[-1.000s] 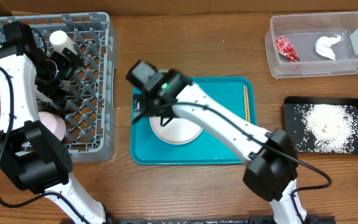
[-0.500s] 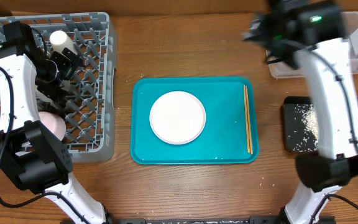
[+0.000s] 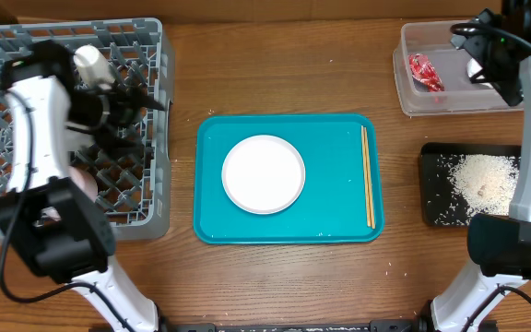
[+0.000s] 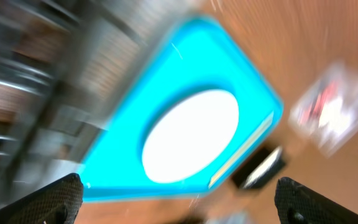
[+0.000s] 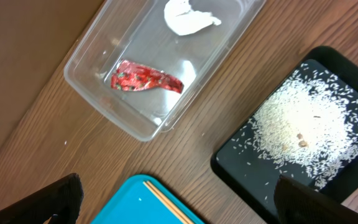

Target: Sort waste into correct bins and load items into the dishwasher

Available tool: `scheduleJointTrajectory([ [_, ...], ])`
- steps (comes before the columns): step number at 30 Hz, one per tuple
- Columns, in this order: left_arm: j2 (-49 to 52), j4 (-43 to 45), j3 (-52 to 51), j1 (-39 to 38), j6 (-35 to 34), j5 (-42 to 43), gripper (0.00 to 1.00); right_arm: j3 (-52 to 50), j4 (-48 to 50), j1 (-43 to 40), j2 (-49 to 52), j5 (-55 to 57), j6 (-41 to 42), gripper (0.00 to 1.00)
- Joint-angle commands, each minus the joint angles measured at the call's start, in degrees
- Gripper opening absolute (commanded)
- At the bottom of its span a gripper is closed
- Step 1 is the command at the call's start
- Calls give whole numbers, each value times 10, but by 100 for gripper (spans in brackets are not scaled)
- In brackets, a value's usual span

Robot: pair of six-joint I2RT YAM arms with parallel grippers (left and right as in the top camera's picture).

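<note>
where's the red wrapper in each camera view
overhead: red wrapper at top right, inside the clear tub
left wrist: red wrapper is a blurred smear near the right edge, in that tub
right wrist: red wrapper upper left of centre, in that tub
shared landmark: the clear tub

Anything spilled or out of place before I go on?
Nothing stands out. The rice lies inside the black tray, the red wrapper and tissue inside the clear tub, the plate and chopsticks flat on the teal tray.

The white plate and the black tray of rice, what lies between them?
Overhead view: wooden chopsticks along the teal tray's right side, then a bare strip of table.
</note>
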Motion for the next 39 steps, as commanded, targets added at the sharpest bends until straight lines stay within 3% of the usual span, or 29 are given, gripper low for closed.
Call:
scheduleJointTrajectory([
  [1,9,-7,3,-109,135,54,98,8,3,-1,-5,6,1,100],
  [4,9,28,3,-219,109,-38,98,8,3,-1,-5,6,1,100],
  [6,10,77,3,-330,8,-200,99,8,3,-1,-5,6,1,100],
  [9,13,110,3,-438,-74,-369,96,8,3,-1,-5,6,1,100],
  [12,18,130,3,-524,-118,-460,86,8,3,-1,-5,6,1,100],
  [15,32,143,3,-582,-120,-522,82,8,3,-1,-5,6,1,100],
  [19,62,158,3,-613,-119,-521,64,8,3,-1,-5,6,1,100],
  [24,118,166,3,-634,-119,-514,57,8,3,-1,-5,6,1,100],
  [29,168,174,3,-632,-120,-506,37,8,3,-1,-5,6,1,100],
  [36,187,174,3,-615,-126,-482,20,8,3,-1,-5,6,1,100],
  [38,187,174,3,-612,-126,-482,4,8,3,-1,-5,6,1,99],
  [39,187,170,4,-610,-126,-481,4,8,3,-1,-5,6,1,100],
])
